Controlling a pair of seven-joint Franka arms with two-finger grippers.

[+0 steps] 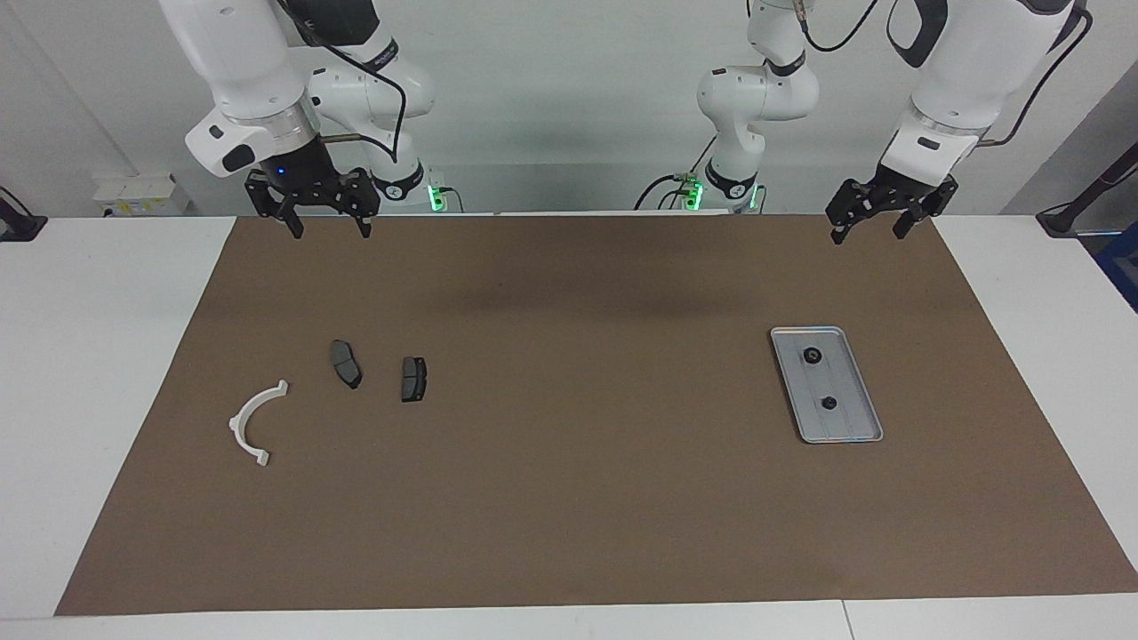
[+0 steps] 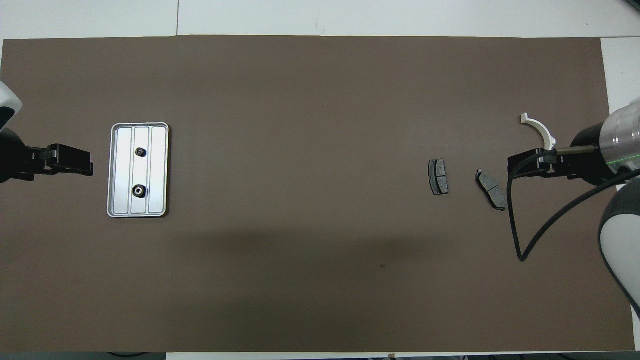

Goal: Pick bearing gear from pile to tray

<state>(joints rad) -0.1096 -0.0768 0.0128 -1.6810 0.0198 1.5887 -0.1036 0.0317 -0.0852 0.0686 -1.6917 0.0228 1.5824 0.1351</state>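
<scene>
tray [image 1: 855, 427]: matt grey metal (ribbed floor) | mat [image 1: 569, 498]: matt brown | bracket [image 1: 252, 420]: white plastic

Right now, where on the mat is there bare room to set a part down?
The widest bare stretch lies between the tray and the two dark pads, and all along the mat's edge farthest from the robots. It is crowded only around the pads and the white bracket. In the tray, two small black parts leave some floor free.

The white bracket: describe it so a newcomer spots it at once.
Start at the brown mat and go to the right arm's end. Three loose parts lie there: two dark grey pads and the white bracket. It alone is white and curved like an arc.
</scene>
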